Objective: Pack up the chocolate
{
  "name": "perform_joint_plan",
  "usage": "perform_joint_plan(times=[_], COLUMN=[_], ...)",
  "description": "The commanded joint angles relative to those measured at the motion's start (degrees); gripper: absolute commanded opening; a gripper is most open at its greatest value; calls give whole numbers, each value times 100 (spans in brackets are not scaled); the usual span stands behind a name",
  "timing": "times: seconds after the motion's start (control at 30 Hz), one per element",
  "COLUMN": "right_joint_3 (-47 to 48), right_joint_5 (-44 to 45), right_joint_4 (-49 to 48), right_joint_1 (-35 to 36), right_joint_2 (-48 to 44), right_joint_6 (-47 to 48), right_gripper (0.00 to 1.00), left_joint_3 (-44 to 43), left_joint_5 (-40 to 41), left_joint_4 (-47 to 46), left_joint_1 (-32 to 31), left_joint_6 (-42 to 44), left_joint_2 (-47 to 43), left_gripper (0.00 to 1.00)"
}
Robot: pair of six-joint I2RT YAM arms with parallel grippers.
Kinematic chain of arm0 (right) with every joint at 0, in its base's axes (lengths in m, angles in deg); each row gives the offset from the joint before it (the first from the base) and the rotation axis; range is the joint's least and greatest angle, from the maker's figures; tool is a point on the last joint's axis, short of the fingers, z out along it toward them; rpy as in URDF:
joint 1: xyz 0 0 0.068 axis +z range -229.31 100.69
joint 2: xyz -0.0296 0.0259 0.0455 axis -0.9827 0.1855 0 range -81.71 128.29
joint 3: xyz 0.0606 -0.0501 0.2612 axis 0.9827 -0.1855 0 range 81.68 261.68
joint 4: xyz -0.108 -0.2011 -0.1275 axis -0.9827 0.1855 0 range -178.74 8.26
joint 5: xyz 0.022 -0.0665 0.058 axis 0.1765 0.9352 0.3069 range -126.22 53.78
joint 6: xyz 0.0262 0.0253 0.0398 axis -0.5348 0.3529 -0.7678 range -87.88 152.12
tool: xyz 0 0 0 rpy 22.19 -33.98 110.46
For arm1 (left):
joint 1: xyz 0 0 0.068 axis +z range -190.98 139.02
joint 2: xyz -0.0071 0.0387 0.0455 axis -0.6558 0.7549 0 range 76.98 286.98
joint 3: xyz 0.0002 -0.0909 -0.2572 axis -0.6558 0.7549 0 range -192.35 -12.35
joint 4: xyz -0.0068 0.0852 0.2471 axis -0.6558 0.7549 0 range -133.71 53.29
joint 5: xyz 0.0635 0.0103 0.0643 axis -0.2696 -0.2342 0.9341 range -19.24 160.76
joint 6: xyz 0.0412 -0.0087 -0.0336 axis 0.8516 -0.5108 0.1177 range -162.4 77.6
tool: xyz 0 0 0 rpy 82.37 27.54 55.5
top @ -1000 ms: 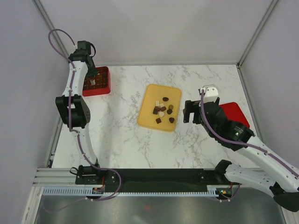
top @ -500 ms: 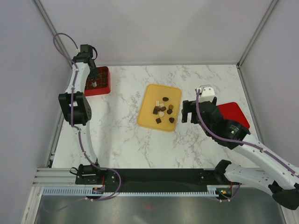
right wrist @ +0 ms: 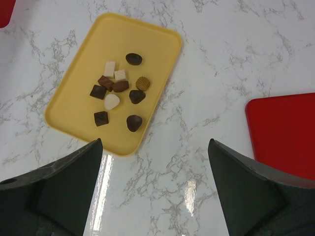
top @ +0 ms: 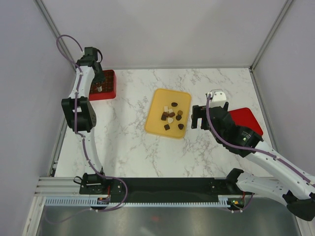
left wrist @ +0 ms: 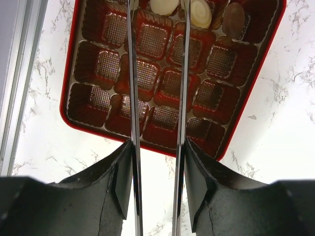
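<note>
Obs: left gripper (left wrist: 157, 19) slightly parted, nothing seen in it, over red compartment box (left wrist: 93, 98); right gripper (right wrist: 153, 145) wide open, empty, near yellow tray (right wrist: 147, 44) where most chocolate (right wrist: 120, 86) lies bunched; risk: fingers pinch two or scatter neighbours.

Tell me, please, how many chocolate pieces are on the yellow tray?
11 chocolate pieces on the yellow tray: eight clustered centrally, one dark oval toward one end, two dark toward the other.

White marble-veined table (top: 128, 147), plain pale grey walls (top: 167, 29) on three sides, aluminium corner posts (top: 268, 34), even soft light
</note>
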Motion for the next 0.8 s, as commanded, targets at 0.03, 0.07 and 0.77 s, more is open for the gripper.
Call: perform_joint_plan(times=[0.03, 0.07, 0.77], right_joint_3=[-6, 3, 240], right_joint_5=[87, 61, 139], right_joint_4=[-108, -99, 674], right_joint_1=[2, 2, 2], right_joint_2=[-61, -70, -606], right_joint_6=[42, 16, -195], right_gripper=[97, 97, 97], left_joint_3=[123, 219, 3681], left_joint_5=[-196, -196, -635], left_joint_4=[-225, -225, -260], left_joint_1=[-41, -50, -3274], left_joint_6=[220, 220, -43], left_joint_2=[-632, -712, -3954], left_gripper=[51, 51, 50])
